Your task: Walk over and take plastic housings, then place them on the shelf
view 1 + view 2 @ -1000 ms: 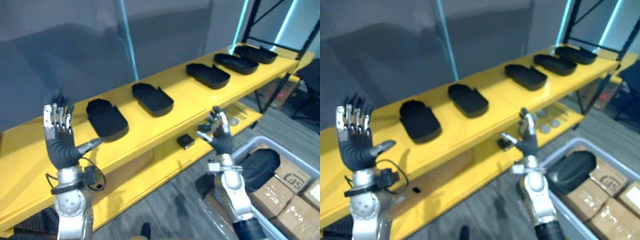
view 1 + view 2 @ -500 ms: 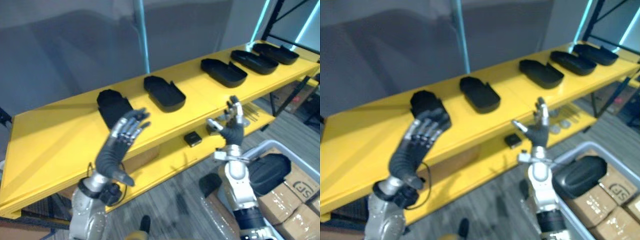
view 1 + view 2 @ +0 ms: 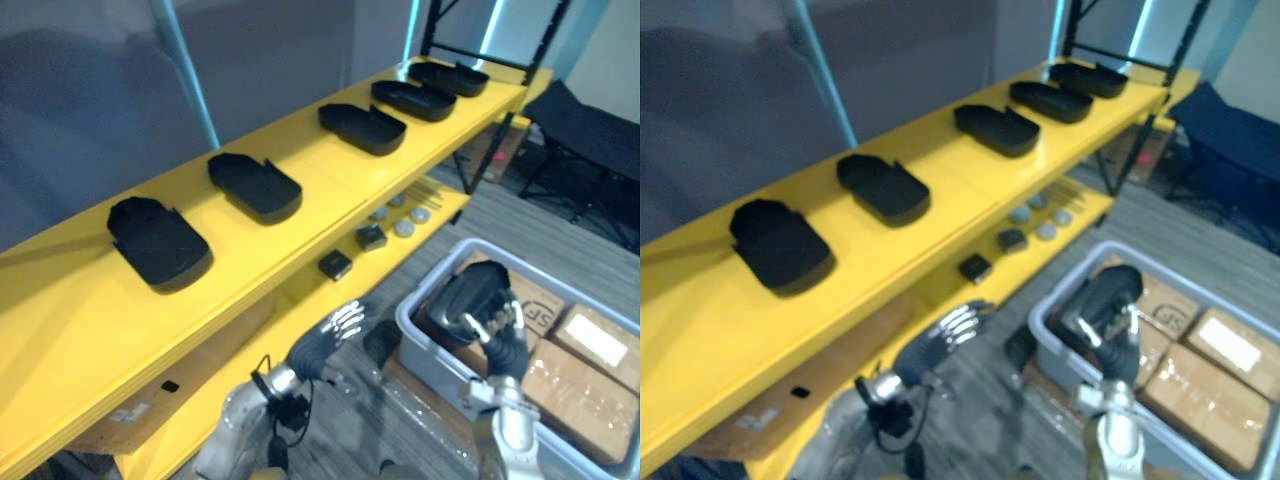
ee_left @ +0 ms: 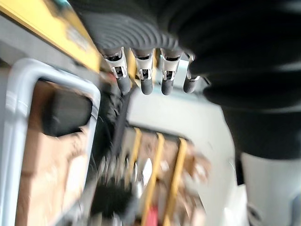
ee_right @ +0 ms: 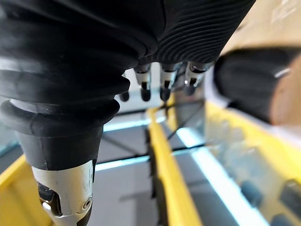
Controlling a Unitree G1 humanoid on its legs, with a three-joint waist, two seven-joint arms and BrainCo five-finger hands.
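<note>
Five black plastic housings lie in a row along the yellow shelf's top board (image 3: 90, 310). One (image 3: 160, 243) is toward the left end and the next (image 3: 255, 186) is right of it. A third (image 3: 362, 128) sits past the middle, and two more (image 3: 415, 99) (image 3: 447, 77) are close together at the far right end. A sixth housing (image 3: 466, 290) rests in the grey bin (image 3: 432, 278) on the floor, at its left end beside cardboard boxes (image 3: 575, 375).

The right hand (image 3: 497, 330) is raised just in front of that housing, fingers (image 5: 164, 87) loosely extended and holding nothing. The left hand (image 3: 330, 335) hangs low before the shelf's lower board (image 3: 300, 285), fingers (image 4: 143, 82) relaxed and empty. On that lower board sit two small black boxes (image 3: 335, 264) (image 3: 371, 237) and some grey discs (image 3: 405, 228).
</note>
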